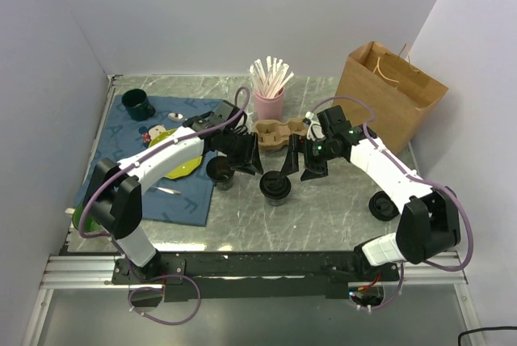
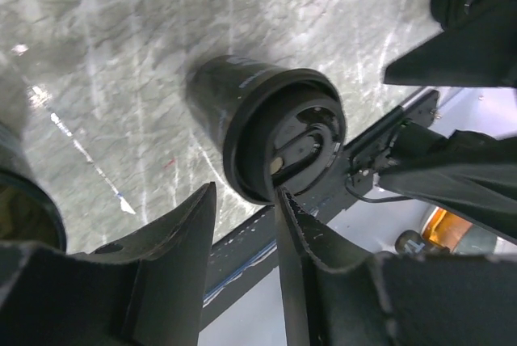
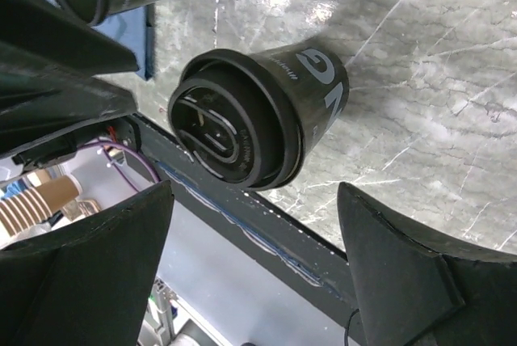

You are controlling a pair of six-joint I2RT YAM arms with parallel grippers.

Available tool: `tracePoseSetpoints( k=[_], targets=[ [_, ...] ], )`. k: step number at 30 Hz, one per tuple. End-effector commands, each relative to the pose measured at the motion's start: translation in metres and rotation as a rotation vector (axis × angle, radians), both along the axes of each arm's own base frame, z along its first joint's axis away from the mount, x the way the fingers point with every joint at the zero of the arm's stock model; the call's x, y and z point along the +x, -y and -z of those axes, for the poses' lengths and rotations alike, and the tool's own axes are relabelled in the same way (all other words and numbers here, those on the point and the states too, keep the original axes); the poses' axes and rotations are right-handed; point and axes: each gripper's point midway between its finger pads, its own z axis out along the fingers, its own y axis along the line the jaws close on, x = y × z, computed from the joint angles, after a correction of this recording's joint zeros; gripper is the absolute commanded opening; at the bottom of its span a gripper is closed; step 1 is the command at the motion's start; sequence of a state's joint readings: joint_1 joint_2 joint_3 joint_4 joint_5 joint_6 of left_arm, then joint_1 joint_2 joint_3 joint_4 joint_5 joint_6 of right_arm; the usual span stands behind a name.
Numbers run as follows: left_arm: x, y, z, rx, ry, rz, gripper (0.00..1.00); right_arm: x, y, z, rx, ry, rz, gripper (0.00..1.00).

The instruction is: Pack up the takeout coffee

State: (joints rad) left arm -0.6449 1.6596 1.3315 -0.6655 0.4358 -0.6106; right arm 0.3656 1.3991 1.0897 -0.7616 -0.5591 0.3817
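Grey marbled tabletop point(image 1: 323, 217) fills the space between plain white walls, and both arms reach in over its middle. A lidded black paper coffee cup point(image 1: 275, 187) stands upright on the bare stone near the centre, between the two grippers and in front of a brown moulded cardboard cup carrier point(image 1: 279, 134). The left gripper point(image 1: 249, 157) hangs just to the cup's left, jaws partly apart with nothing between them. In the left wrist view one black fingertip point(image 2: 295, 229) sits right at the lid's rim, though I cannot tell whether it touches. The right gripper point(image 1: 301, 164) hovers on the cup's other side, jaws spread wide and holding nothing, with the cup ahead of the gap. A second black cup without a lid point(image 1: 220, 172) stands just left of the first, at the edge of a blue cloth mat point(image 1: 190, 204). On that mat are a dark green cup point(image 1: 138, 105) and a lime green plate point(image 1: 182, 166). Behind the carrier is a pink cup of wooden stirrers point(image 1: 269, 99), and a brown paper bag point(image 1: 392, 91) stands open at the back right. A loose black lid point(image 1: 383, 204) lies near the right arm.
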Motion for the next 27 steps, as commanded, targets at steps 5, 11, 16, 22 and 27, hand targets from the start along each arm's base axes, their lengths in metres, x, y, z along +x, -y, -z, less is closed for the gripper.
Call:
tracePoseSetpoints(
  k=[5,11,16,22,27],
  targets=[
    [0.001,0.01,-0.007,-0.051,0.029,0.053,0.39,0.007,-0.006,0.009,0.031,0.015,-0.009,0.87],
    [-0.001,0.012,-0.003,-0.064,0.013,0.067,0.38,0.005,-0.009,0.017,0.043,-0.009,0.005,0.85],
    [-0.001,0.014,0.003,-0.059,0.006,0.069,0.37,0.005,-0.008,0.023,0.024,-0.018,-0.001,0.85],
    [-0.002,0.017,0.006,-0.062,-0.003,0.072,0.37,0.008,-0.009,0.022,0.017,-0.016,-0.005,0.84],
    [-0.005,0.021,0.006,-0.069,-0.007,0.082,0.37,0.005,-0.012,0.025,0.018,-0.023,-0.013,0.82]
  ],
)
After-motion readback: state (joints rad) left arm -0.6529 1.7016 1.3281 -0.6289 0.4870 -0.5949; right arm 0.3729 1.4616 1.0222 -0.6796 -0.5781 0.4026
